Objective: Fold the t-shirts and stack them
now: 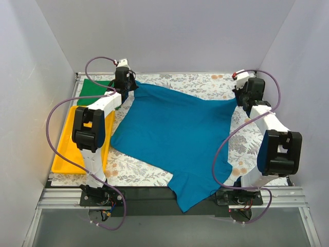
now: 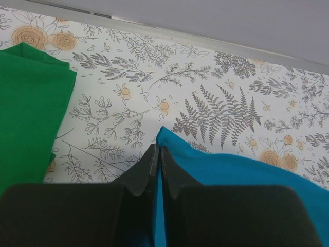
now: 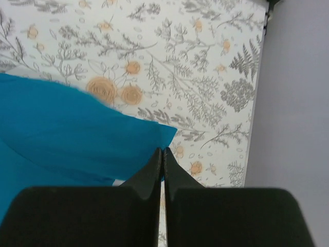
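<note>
Spreading across most of the floral table cover (image 1: 205, 82), the teal-blue t-shirt (image 1: 175, 134) lies open but rumpled. Its near end droops over the table's near edge. The yellow tray (image 1: 64, 149) sits along the left side. The green t-shirt (image 1: 92, 88), already folded into a flat rectangle, rests on the cover just beyond the tray's far end.

The left gripper (image 2: 156, 159) has its fingers pressed together on the teal shirt's far-left corner. The right gripper (image 3: 161, 159) is likewise clamped on the far-right corner, and cloth bunches at both pinches.

This looks like the flattening step that comes before the first fold. To do it well, the two arms should probably draw apart only until the far edge goes taut. They should then move as a pair at equal height, so the fabric settles without a diagonal crease. Pulling the drooping end fully onto the table matters before any fold. An uneven tug could slip a corner free or skew the shirt toward the green one.
</note>
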Controlling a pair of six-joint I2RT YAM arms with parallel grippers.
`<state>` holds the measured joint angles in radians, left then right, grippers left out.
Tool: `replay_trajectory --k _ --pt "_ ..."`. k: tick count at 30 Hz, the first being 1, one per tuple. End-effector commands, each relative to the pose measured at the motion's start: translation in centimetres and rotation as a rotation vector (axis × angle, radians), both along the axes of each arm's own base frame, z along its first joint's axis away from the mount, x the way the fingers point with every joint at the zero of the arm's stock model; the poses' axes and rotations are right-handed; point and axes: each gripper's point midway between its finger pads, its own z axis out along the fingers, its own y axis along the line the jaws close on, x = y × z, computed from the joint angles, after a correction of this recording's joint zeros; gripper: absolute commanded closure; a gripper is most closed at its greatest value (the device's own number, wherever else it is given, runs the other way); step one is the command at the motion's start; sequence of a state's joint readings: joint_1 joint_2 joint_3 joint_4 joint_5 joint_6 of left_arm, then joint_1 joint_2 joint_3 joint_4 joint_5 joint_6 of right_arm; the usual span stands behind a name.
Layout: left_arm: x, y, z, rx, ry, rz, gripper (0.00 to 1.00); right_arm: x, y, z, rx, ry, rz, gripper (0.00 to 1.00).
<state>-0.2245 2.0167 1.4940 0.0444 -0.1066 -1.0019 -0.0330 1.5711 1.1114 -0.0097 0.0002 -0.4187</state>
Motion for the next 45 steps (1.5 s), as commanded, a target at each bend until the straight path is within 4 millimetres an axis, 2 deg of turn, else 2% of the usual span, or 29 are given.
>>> replay_trajectory --k 1,4,7,8,9,10,11,13,14,15,16,17,18,19,20,21,22,25,26,27,30,32,34,38,39,42,43,44,45 --pt "0.1 0.1 3.3 -0.013 -0.064 -0.01 1.0 0.3 1.3 3.4 0.009 -0.103 0.068 0.99" --pt "-0.1 0.0 3.7 -0.017 -0.067 -0.022 1.0 -0.6 3.6 5.0 0.068 -0.131 0.18 0.99" --pt "-0.9 -0.7 5.6 -0.041 -0.098 -0.061 1.0 -4.0 7.6 8.3 0.13 -0.171 0.406 0.99" --pt "-1.4 -1.0 8.1 -0.064 -0.142 -0.084 1.0 -5.9 9.6 9.0 0.167 -0.157 0.511 0.99" --pt "-1.9 -1.1 9.4 -0.075 -0.166 -0.092 1.0 -7.6 10.3 11.8 0.152 -0.211 0.552 0.99" --pt "-2.6 -1.1 10.3 -0.084 -0.183 -0.095 1.0 -9.3 12.6 12.9 0.131 -0.213 0.645 0.99" --pt "-3.9 -1.6 14.1 -0.125 -0.254 -0.133 1.0 -11.1 13.7 14.7 0.135 -0.212 0.707 0.99" --pt "-5.8 -1.7 16.8 -0.159 -0.305 -0.154 1.0 -14.3 15.0 19.3 0.098 -0.32 0.776 0.99" --pt "-7.9 -1.7 21.6 -0.207 -0.402 -0.17 1.0 -15.4 15.1 21.7 0.077 -0.375 0.791 0.99" --pt "-9.4 -1.8 23.7 -0.234 -0.444 -0.191 1.0 -17.6 15.0 26.5 0.048 -0.474 0.797 0.99" --pt "-10.8 -1.9 25.1 -0.258 -0.476 -0.209 1.0 -18.8 14.8 30.0 0.034 -0.545 0.794 0.99" --pt "-13.9 -1.6 29.8 -0.284 -0.585 -0.233 1.0 -19.8 14.2 32.9 0.021 -0.6 0.762 0.99" --pt "-15.7 -1.7 32.0 -0.322 -0.632 -0.255 1.0 -20.8 13.9 35.3 0.034 -0.633 0.737 0.99" --pt "-17.7 -1.5 34.3 -0.342 -0.688 -0.273 1.0 -24.4 13.1 42.0 0.007 -0.801 0.712 0.99" --pt "-21.3 -0.9 38.4 -0.362 -0.79 -0.292 1.0 -25.9 12.4 44.8 0.004 -0.872 0.672 0.99" --pt "-23.3 -0.7 40.5 -0.381 -0.841 -0.306 1.0 -27.8 12.0 47.5 0.021 -0.939 0.654 0.99" --pt "-26.8 -0.1 43.5 -0.406 -0.917 -0.329 1.0 -31.9 11.4 51.6 0.006 -1.074 0.641 0.99" --pt "-33.9 1.1 50.2 -0.433 -1.093 -0.377 1.0 -38.4 9.7 57.0 -0.027 -1.299 0.561 0.99" --pt "-35.1 1.3 51.2 -0.432 -1.11 -0.379 1.0 -39.8 9.1 58.1 -0.039 -1.355 0.521 0.99" --pt "-37.8 1.9 53.9 -0.437 -1.182 -0.391 1.0 -41.6 8.7 58.9 -0.051 -1.409 0.495 0.99" --pt "-41.1 2.7 56.6 -0.45 -1.254 -0.401 1.0 -45.1 7.2 61.2 -0.072 -1.552 0.402 0.99" --pt "-41.5 2.7 56.9 -0.461 -1.258 -0.404 1.0 -46.1 6.0 62.3 -0.081 -1.611 0.326 0.99" --pt "-40.5 2.4 56.1 -0.464 -1.23 -0.405 1.0 -45.5 5.2 62.7 -0.108 -1.62 0.276 0.99" --pt "-37.3 1.6 53.6 -0.455 -1.147 -0.402 1.0 -41.8 3.9 62.0 -0.131 -1.559 0.201 0.99" --pt "-36.4 1.4 52.8 -0.443 -1.126 -0.395 1.0 -38.8 3.9 60.8 -0.132 -1.49 0.197 0.99" --pt "-31.5 0.5 48.2 -0.416 -1.0 -0.369 1.0 -32.9 3.4 57.5 -0.162 -1.352 0.153 0.99" --pt "-29.6 0.1 46.3 -0.408 -0.949 -0.359 1.0 -28.1 3.4 53.9 -0.169 -1.228 0.151 0.99" --pt "-26.8 -0.5 42.1 -0.394 -0.852 -0.343 1.0 -25.4 3.4 51.5 -0.173 -1.16 0.147 0.99" --pt "-25.2 -0.7 39.8 -0.361 -0.806 -0.333 1.0 -24.3 3.5 50.0 -0.187 -1.142 0.15 0.99"
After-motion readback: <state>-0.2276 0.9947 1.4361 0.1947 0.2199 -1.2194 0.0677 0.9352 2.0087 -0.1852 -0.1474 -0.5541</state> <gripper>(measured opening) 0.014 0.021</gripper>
